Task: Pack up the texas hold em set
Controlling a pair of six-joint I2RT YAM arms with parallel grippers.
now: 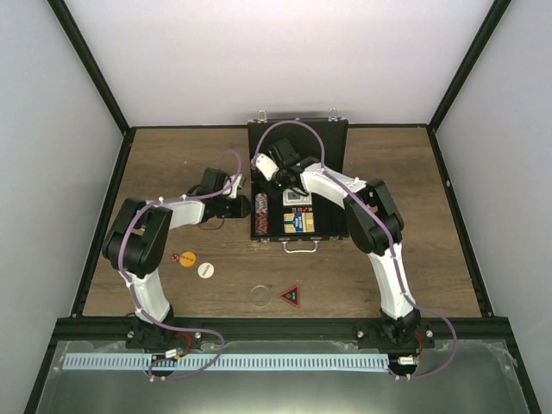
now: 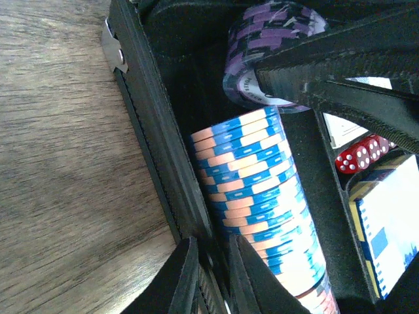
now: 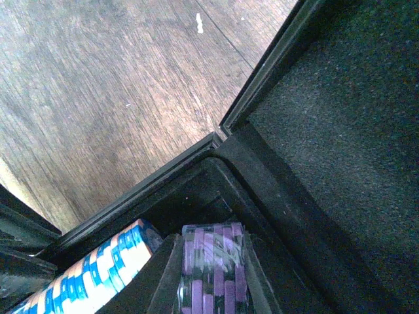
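The black case (image 1: 338, 226) lies open at the back middle, with its lid (image 1: 297, 136) up. It holds card decks (image 1: 299, 222) and a row of blue-and-orange chips (image 2: 255, 190). My left gripper (image 1: 247, 205) is closed across the case's left wall (image 2: 167, 163), one finger (image 2: 178, 281) outside and one inside. My right gripper (image 1: 267, 166) is shut on a stack of purple chips (image 3: 211, 261) and holds it over the far left corner of the case. The purple stack also shows in the left wrist view (image 2: 275, 46). Red dice (image 2: 357, 156) sit inside the case.
Loose on the table in front of the case: red dice (image 1: 173, 257), an orange button (image 1: 186, 258), a white button (image 1: 205, 270), a clear greyish disc (image 1: 260, 295) and a red-black triangle (image 1: 291, 295). The case's silver handle (image 1: 299, 247) faces me.
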